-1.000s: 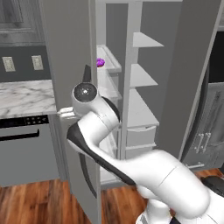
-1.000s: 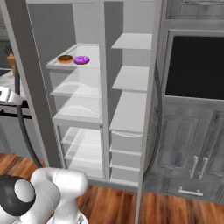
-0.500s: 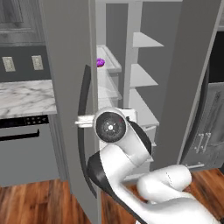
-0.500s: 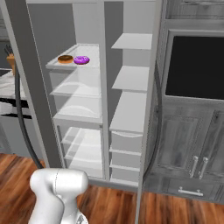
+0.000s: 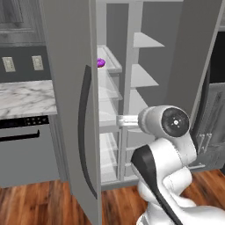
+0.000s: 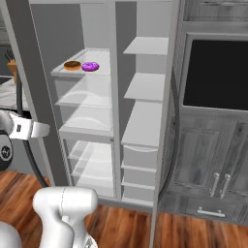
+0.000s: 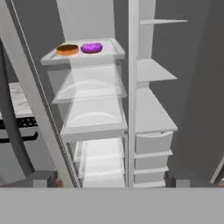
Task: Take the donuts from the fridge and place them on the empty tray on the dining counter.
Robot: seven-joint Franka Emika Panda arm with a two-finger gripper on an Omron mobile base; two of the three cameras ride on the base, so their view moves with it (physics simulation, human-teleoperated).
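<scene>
Fingers (image 7: 111, 181) were spread wide and empty; well above them, far off on the fridge (image 6: 116, 121) shelf, lay two donuts (image 7: 80, 48), judged light, soft, best pinched across the ring.

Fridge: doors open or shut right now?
Open. The fridge shows its white shelves, both donuts sit exposed on the top left shelf, and the left door stands swung out.
</scene>
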